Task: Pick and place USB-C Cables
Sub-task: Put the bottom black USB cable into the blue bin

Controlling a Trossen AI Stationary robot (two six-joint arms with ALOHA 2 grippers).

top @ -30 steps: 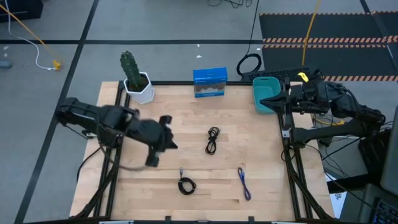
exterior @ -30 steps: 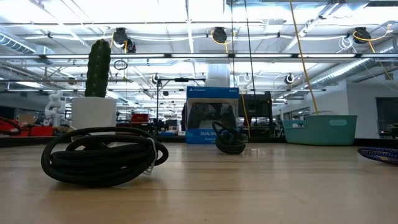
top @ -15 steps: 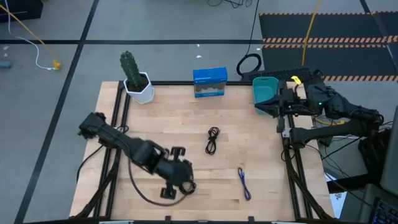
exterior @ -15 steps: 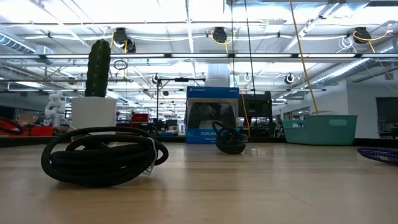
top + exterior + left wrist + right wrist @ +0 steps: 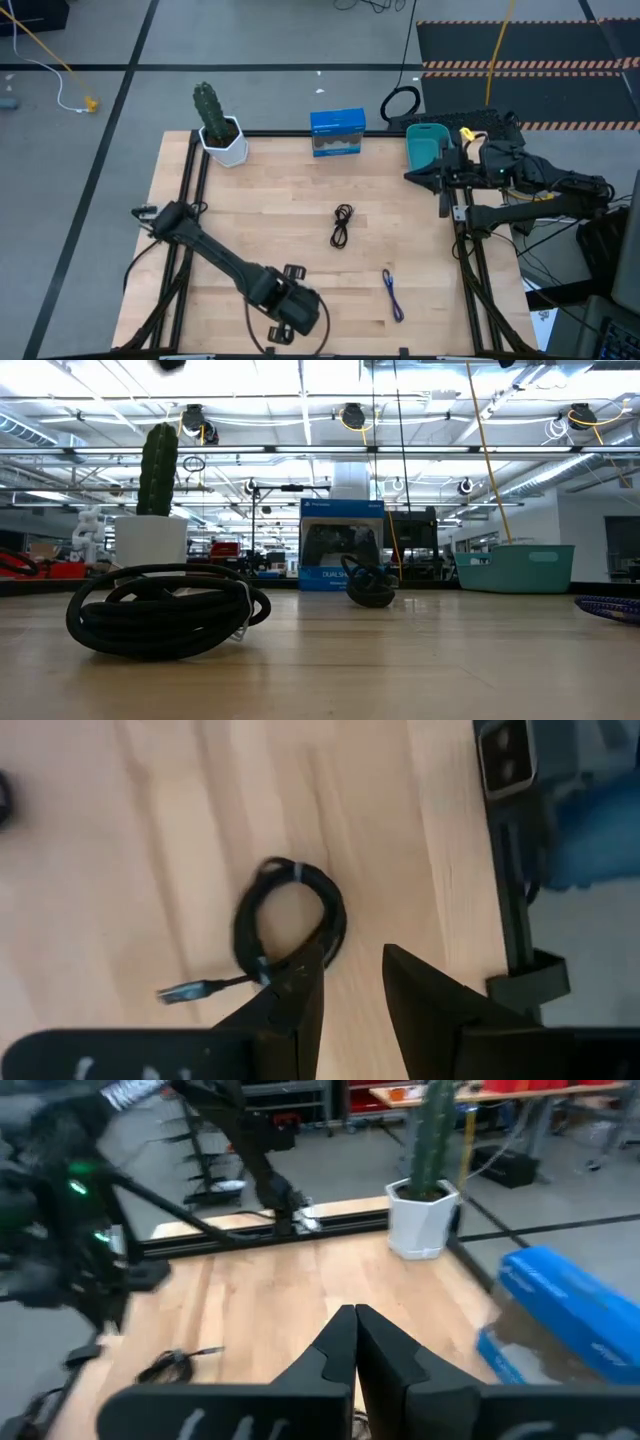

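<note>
Three USB-C cables lie on the wooden table. A coiled black cable (image 5: 290,925) sits near the near edge and looms large in the low view (image 5: 165,610). Another black cable (image 5: 342,225) lies mid-table. The blue-purple cable (image 5: 393,295) lies to its near right. My left gripper (image 5: 296,312) hovers open above the coiled black cable and hides it in the high view; in the wrist view its fingers (image 5: 350,980) stand just beside the coil. My right gripper (image 5: 412,176) is shut and waits by the teal bin (image 5: 425,150).
A white potted cactus (image 5: 215,125) stands at the far left corner and a blue box (image 5: 337,132) at the far edge. A large black cable ring (image 5: 400,102) lies on the floor beyond the table. Bare wood shows between the cables.
My left arm has swung from the table's left middle toward the near edge and to the right, ending over the coiled black cable. The right arm has shifted slightly toward the near edge. The cables have stayed where they were.
</note>
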